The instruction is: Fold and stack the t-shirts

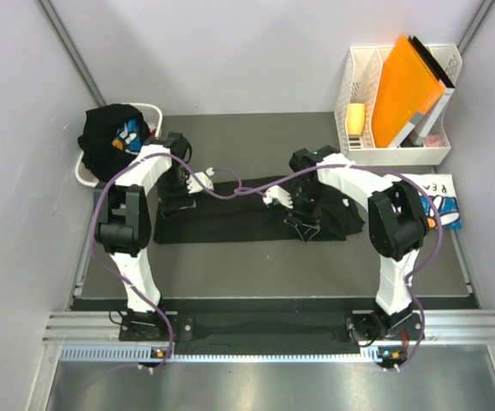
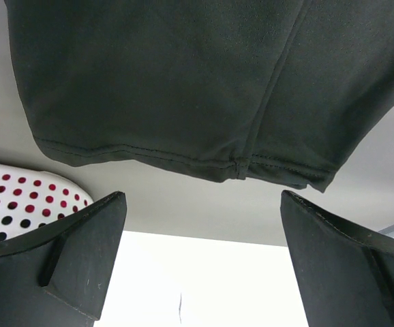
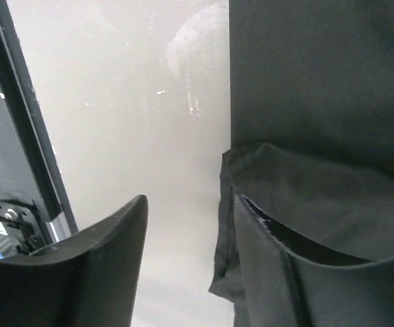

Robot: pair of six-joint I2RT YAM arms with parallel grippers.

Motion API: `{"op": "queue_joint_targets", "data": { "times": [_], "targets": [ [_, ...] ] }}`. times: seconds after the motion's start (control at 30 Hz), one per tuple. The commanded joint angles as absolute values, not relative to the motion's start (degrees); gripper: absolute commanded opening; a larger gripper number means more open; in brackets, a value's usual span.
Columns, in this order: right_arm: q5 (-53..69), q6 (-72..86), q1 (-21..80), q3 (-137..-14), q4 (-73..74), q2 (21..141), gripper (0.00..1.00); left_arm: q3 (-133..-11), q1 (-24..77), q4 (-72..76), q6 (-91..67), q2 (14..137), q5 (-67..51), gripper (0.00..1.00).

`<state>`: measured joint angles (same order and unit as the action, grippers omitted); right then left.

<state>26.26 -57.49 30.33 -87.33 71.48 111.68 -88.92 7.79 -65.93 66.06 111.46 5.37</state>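
"Left claw (image 2: 202,199), what's it doing?"

"Spread wide, gripping nothing. The black tee (image 2: 183,82) lies flat on the table (image 2: 388,170), with its hem just ahead of the fingertips."

"And the right claw (image 3: 190,202)?"

"Parted too, holding nothing. The same tee's folded edge rests against the inner side of one finger (image 3: 306,272), with bare table showing between the fingers."

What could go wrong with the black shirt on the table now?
The black shirt bunches against one finger of the right gripper, so it might snag and drag when that arm pulls away. The left gripper stands open just off the hem, so a grab there could miss the cloth.
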Motion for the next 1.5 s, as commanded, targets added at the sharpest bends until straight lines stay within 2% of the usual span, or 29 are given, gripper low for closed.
{"op": "queue_joint_targets", "data": {
  "times": [0.0,0.17,0.27,0.37,0.53,0.6,0.67,0.73,0.93,1.0,1.07,1.4,1.47],
  "targets": [
    [28.0,-58.3,31.1,-90.2,73.5,107.5,0.6,-89.2,7.3,-64.8,67.7,110.3,4.5,0.99],
    [24.9,-54.1,29.3,-91.7,68.1,106.3,0.57,-89.6,7.1,-64.3,68.3,110.7,4.7,0.99],
    [19.5,-48.6,23.0,-91.6,60.6,108.6,0.56,-89.9,7.0,-64.0,68.4,111.1,4.6,0.99],
    [17.9,-43.7,17.2,-97.1,58.4,114.2,0.51,-89.6,7.0,-62.1,68.2,111.4,5.2,0.99],
    [17.2,-40.2,12.6,-108.8,56.7,119.8,0.5,-88.5,6.9,-53.5,64.6,111.3,7.1,0.99],
    [16.1,-40.1,11.6,-112.3,56.6,121.9,0.48,-90.2,5.6,-50.3,63.1,111.4,3.9,0.99],
    [15.8,-40.6,11.1,-113.4,56.3,123.3,0.36,-92.4,3.5,-48.4,58.6,111.8,0.8,0.99],
    [15.0,-41.4,10.9,-113.6,56.2,123.9,0.29,-96.5,2.5,-49.2,56.3,113.7,-3.5,0.99],
    [14.4,-42.8,10.7,-111.8,55.2,124.3,0.35,-106.8,2.0,-56.5,52.2,122.1,-3.4,0.99],
    [13.9,-42.8,10.5,-111.4,54.4,124.4,0.35,-107.3,2.1,-55.6,51.5,123.4,-3.6,0.94],
    [13.5,-42.6,9.8,-111.5,54.3,124.6,0.35,-107.6,2.0,-55.5,50.7,123.7,-4.9,0.99],
    [17.0,-39.0,6.4,-110.8,53.3,124.2,0.36,-108.1,1.9,-53.4,50.3,124.5,-4.8,0.95],
    [17.0,-39.2,6.1,-110.3,53.2,124.5,0.36,-107.8,1.9,-54.2,51.6,124.4,-4.9,0.89]
  ]
}}
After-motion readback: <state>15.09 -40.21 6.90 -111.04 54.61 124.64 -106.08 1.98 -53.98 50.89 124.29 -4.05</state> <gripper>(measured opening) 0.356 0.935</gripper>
